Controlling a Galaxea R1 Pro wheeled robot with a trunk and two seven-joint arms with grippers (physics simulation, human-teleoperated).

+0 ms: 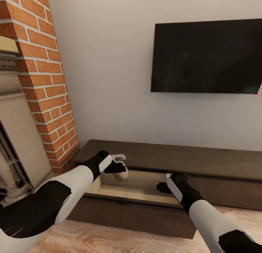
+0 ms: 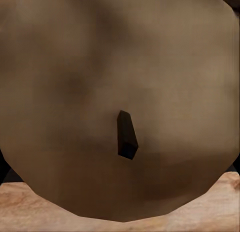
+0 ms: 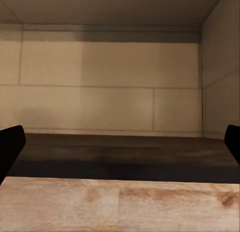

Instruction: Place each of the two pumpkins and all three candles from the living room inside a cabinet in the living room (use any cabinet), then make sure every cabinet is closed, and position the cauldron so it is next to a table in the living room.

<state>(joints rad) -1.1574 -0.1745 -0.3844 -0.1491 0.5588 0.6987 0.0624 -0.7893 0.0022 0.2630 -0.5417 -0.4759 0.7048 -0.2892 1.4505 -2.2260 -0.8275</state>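
The candle (image 1: 121,174), tan and stubby, hangs over the open drawer (image 1: 120,192) of the cabinet (image 1: 189,159), clenched in our left gripper (image 1: 122,165); in the left wrist view its top (image 2: 120,107) sits right up against the lens, dark wick (image 2: 126,135) in the middle. Our right gripper (image 1: 162,186) reaches into the same drawer beside it, fingers spread wide and holding nothing, facing the pale inner walls in its wrist view. We judge this the stowing step for one candle. Next we should lower it onto the drawer floor, release, then withdraw both arms before pushing the front shut.
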